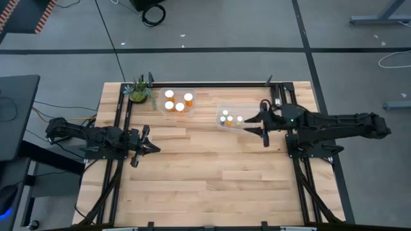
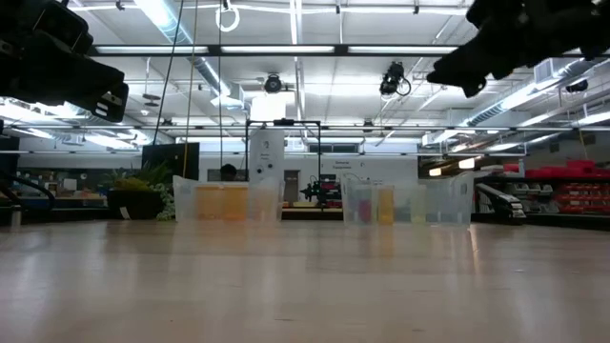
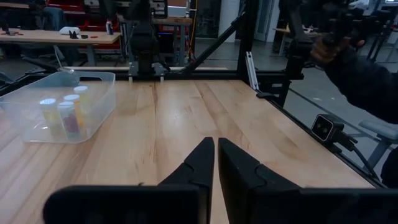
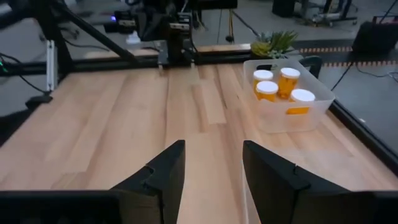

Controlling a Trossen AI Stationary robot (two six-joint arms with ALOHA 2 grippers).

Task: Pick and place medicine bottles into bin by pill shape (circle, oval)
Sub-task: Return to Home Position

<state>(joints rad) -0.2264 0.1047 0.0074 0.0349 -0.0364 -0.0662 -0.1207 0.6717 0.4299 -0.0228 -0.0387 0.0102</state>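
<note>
Orange bottles (image 4: 288,84), white caps (image 4: 303,95), clear bin (image 4: 318,114); pale planked wood table (image 1: 205,186); green plant (image 1: 139,92).

Floor (image 1: 212,32): grey concrete is spreading around the table, with dark tape lines running across it.
Table (image 1: 205,186): a pale wooden plank top is sitting inside a black metal frame (image 1: 212,83).
Plant (image 1: 139,92): a small green potted plant is standing at the table corner at the high view's upper left.
Cable (image 1: 153,13): a black coil is lying on the floor beyond the table.
Ceiling lights (image 2: 176,24): long strip lamps are glowing overhead.
Shelving (image 2: 572,186): racks are holding red items in the low view.
Workbench (image 3: 56,36): a wooden bench is standing farther back in the room.
</note>
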